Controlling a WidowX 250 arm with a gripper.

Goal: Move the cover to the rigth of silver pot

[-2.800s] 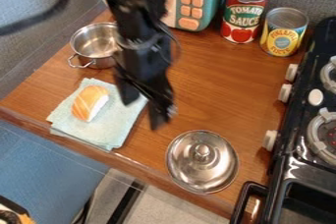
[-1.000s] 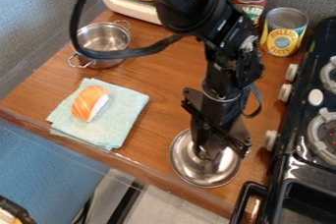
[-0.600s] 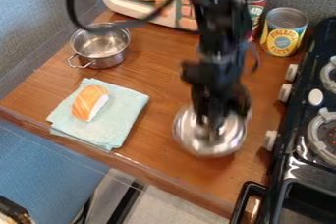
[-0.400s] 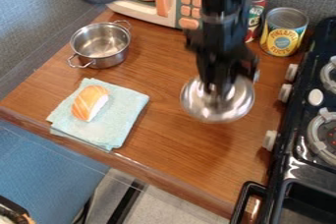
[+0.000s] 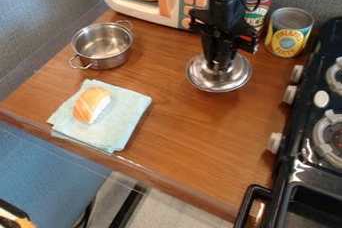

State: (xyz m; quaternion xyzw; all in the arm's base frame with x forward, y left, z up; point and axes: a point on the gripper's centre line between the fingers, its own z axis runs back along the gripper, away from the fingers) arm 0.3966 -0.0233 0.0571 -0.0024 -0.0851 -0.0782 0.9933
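Cover (image 5: 215,83) held in the fingers (image 5: 213,53), right of silver pot (image 5: 111,62)

Can (image 5: 288,39): “PINEAPPLE”; red can (image 5: 261,11): perhaps “…ATO”.

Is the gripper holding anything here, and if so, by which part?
Yes: the gripper has the silver cover by the middle of its top.

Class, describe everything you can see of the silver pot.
The silver pot, shiny and metal-looking, is round, with two loop handles on opposite sides. It stands upright and uncovered on the wooden counter, beyond the blue cloth and apart from it. Its inside looks empty; only the counter seems to touch it.
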